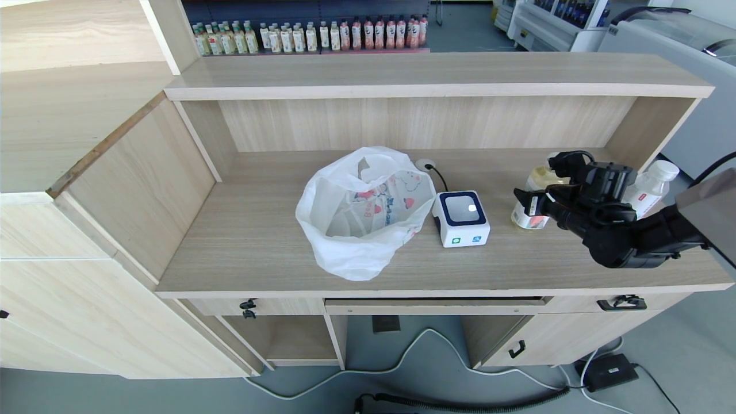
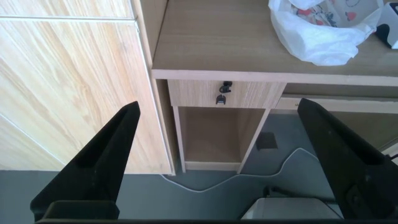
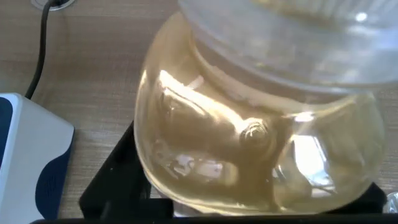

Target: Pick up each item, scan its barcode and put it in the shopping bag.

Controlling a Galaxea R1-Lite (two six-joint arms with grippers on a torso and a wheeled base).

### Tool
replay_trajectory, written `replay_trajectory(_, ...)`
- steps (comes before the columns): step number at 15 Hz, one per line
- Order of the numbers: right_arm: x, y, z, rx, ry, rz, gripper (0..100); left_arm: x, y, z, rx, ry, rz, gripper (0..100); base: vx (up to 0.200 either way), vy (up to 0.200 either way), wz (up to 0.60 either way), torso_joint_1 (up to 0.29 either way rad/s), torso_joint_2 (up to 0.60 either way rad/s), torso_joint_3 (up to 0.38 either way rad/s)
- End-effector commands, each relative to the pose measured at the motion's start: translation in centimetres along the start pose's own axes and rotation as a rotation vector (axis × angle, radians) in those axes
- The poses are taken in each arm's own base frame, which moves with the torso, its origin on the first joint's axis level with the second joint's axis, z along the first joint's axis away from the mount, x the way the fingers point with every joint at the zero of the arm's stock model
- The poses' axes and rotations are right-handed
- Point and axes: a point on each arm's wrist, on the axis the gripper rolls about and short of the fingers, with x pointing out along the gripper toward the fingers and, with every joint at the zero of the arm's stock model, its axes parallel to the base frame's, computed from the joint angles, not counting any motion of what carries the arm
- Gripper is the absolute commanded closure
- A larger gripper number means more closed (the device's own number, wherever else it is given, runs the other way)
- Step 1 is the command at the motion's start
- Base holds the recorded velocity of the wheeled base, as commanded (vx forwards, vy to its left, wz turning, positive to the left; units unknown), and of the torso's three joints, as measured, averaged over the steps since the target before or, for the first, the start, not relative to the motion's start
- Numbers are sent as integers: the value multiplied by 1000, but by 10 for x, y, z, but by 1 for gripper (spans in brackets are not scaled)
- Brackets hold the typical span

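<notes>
A clear bottle of yellowish drink (image 1: 537, 179) stands on the wooden counter (image 1: 259, 247) to the right of the white barcode scanner (image 1: 460, 217). My right gripper (image 1: 537, 204) is shut on the bottle low on its body. Up close, the bottle (image 3: 249, 137) sits between the black fingers (image 3: 109, 186), with the scanner (image 3: 31, 155) beside it. The white shopping bag (image 1: 365, 210) lies open left of the scanner. My left gripper (image 2: 219, 106) hangs open and holds nothing, low in front of the counter's left end, with the bag (image 2: 323, 31) above it.
A second bottle with a white cap (image 1: 652, 187) stands behind my right arm near the counter's right wall. The scanner's cable (image 1: 440, 175) runs to a hole at the back. A raised shelf (image 1: 437, 75) overhangs the counter. A keyed drawer (image 2: 222, 93) sits under the counter's edge.
</notes>
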Motion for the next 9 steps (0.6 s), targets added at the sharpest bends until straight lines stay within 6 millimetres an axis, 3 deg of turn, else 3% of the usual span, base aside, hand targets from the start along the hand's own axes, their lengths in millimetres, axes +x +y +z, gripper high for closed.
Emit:
replay_trajectory(1, -2, -1, 4, -1, -8, -1, 100, 0, 0, 0, -1, -1, 0, 0, 0, 0, 0, 0, 0, 0)
replay_trajectory(6, -11, -3, 11, 1, -8, 1, 100, 0, 0, 0, -1, -1, 0, 0, 0, 0, 0, 0, 0, 0)
replay_trajectory(7, -18, -3, 21, 9, -21, 35, 100, 0, 0, 0, -1, -1, 0, 0, 0, 0, 0, 0, 0, 0)
replay_trajectory(9, -48, -3, 62, 60, 11, 178, 100, 0, 0, 0, -1, -1, 0, 0, 0, 0, 0, 0, 0, 0)
